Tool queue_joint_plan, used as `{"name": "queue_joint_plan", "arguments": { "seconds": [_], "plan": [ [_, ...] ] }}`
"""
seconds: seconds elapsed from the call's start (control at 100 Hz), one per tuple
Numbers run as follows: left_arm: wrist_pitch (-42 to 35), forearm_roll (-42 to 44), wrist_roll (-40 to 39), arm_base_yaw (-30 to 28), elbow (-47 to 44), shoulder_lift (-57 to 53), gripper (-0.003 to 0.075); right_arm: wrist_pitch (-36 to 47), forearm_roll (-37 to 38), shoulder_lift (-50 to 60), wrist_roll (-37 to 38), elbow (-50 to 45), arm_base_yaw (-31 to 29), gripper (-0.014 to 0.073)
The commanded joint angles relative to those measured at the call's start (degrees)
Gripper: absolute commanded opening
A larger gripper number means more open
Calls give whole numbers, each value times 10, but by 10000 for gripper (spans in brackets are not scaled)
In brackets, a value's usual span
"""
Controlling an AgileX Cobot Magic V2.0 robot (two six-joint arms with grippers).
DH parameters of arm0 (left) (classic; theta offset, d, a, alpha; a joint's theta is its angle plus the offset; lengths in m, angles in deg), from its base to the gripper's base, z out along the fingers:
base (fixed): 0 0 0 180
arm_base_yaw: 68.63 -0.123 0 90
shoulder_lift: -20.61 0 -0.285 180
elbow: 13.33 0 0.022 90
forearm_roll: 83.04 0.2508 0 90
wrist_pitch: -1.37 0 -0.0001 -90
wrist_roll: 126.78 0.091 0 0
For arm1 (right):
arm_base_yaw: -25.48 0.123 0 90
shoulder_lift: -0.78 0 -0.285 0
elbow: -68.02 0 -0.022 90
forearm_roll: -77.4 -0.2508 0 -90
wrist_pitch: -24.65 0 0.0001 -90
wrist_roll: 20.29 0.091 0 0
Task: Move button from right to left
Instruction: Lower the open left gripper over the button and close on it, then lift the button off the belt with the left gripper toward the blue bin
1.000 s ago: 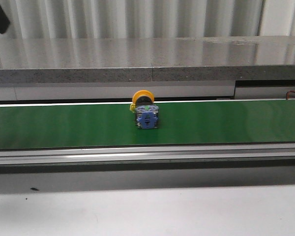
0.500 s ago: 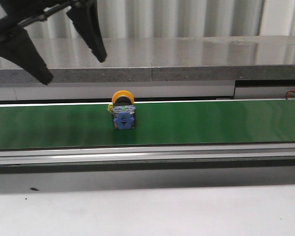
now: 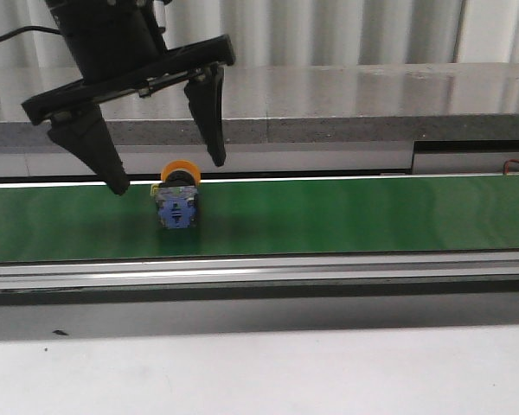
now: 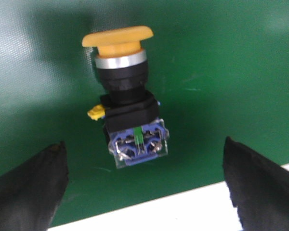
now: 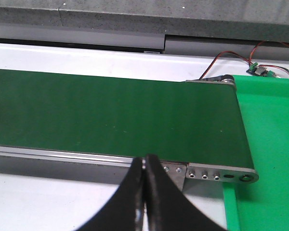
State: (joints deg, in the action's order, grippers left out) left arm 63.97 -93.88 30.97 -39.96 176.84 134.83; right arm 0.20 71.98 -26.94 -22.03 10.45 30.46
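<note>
— Where now? Button [image 3: 176,198] lying on green belt [image 3: 346,214], toward left end; long axis across belt, yellow cap toward far edge.

— Nearer? Left hand [image 3: 166,175] spread wide, straddling from above; right hand [image 5: 144,169] pressed together, well apart.
</note>
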Motion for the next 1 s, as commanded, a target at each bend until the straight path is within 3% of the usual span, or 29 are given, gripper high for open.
{"name": "queue_joint_plan", "arguments": {
  "seconds": [0.0, 0.21, 0.31, 0.5, 0.63, 0.99],
  "plan": [
    [-8, 15, -23, 5, 18, -17, 616, 47, 2, -3, -4, 15, 0, -68],
    [-6, 49, -49, 5, 18, 0, 615, 47, 2, -3, -4, 15, 0, -68],
    [-4, 68, -61, 5, 18, 4, 562, 47, 2, -3, -4, 15, 0, -68],
    [2, 72, -63, 5, 18, 5, 256, 48, 2, -3, -4, 15, 0, -68],
    [10, 75, -63, 5, 20, 5, 120, 48, 2, -3, -4, 15, 0, -68],
    [100, 144, -40, -35, 88, 3, 102, 55, 2, -3, -4, 15, 0, -68]
  ]
}}
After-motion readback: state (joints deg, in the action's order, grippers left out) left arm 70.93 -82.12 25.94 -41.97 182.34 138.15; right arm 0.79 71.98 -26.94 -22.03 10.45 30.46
